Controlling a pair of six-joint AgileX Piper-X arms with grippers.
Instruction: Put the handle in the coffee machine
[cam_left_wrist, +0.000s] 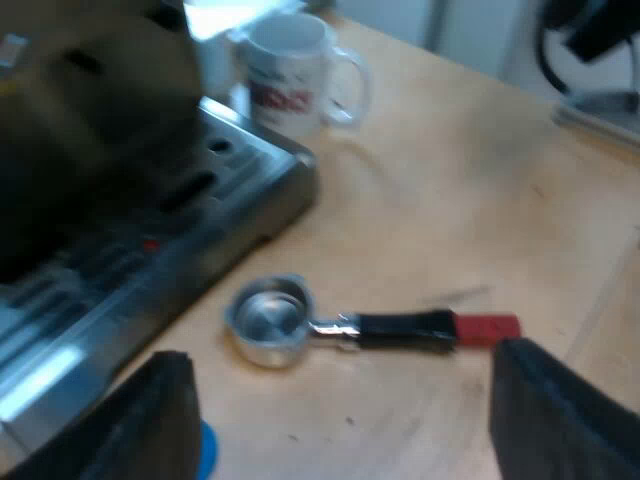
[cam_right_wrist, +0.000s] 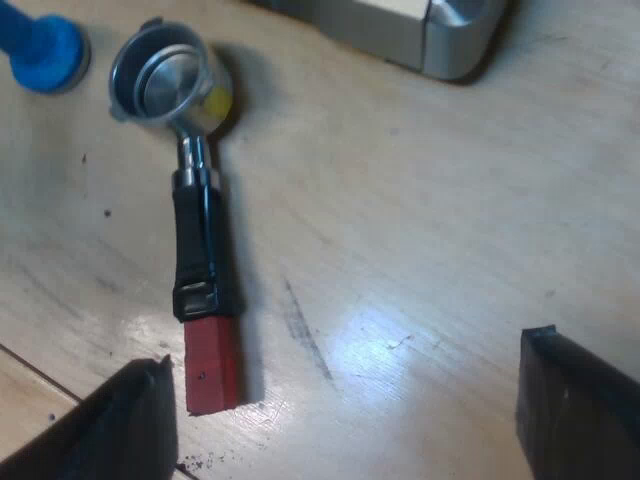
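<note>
The metal holder (cam_left_wrist: 270, 318) lies loose on the wooden table beside the espresso machine (cam_left_wrist: 150, 250), basket up, its dark handle (cam_left_wrist: 405, 328) ending in red. My left gripper (cam_left_wrist: 345, 425) hovers above it, open, with the handle between and beyond the fingers (cam_left_wrist: 160, 420). In the right wrist view the same holder (cam_right_wrist: 165, 85) lies with its red end (cam_right_wrist: 211, 365) close to one finger (cam_right_wrist: 120, 430) of my right gripper (cam_right_wrist: 345, 420), which is open and holds nothing. A corner of the machine's base (cam_right_wrist: 420, 30) lies past the basket.
A white mug (cam_left_wrist: 295, 70) with red print stands on the table by the machine's far corner. A blue tamper (cam_right_wrist: 45, 50) rests on the table close to the basket. Bare wooden table (cam_right_wrist: 420, 220) stretches away from the handle.
</note>
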